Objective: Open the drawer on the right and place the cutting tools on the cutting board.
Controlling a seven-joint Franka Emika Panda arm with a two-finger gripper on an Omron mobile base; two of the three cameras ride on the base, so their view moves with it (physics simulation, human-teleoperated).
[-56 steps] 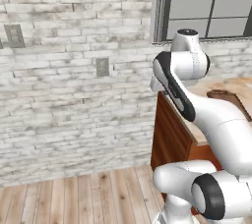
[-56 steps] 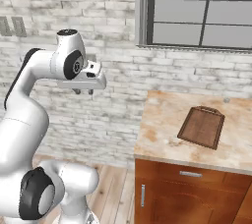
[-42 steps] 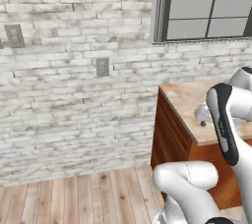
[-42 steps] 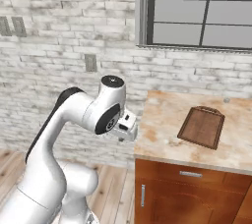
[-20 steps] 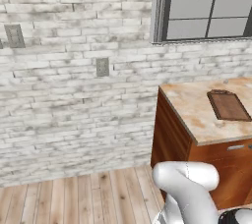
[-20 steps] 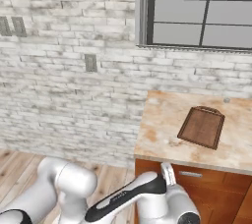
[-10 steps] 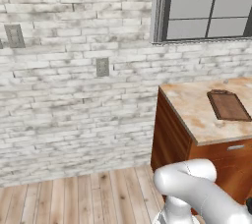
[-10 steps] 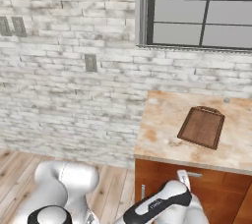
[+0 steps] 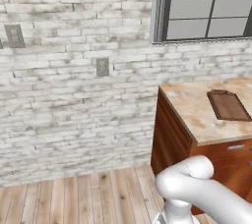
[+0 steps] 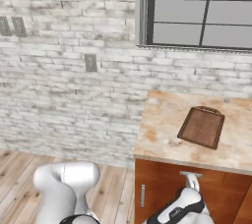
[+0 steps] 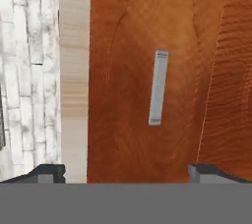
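Drawer (image 11: 147,70): orange-brown wood, flat front, shut, under the countertop edge; small silver handle (image 11: 158,88) at its middle, seen rolled on end in the hand view.

Gripper (image 11: 125,171): fingers spread wide, holding nothing, facing the drawer front just short of the handle; fingertips (image 11: 49,173) flank the front.

Cutting board (image 10: 202,126): dark brown, raised rim, short tab at far end, flat on the pale marbled countertop (image 10: 162,129).

Behind: whitewashed brick wall (image 9: 74,95), dark-framed window (image 10: 197,9).
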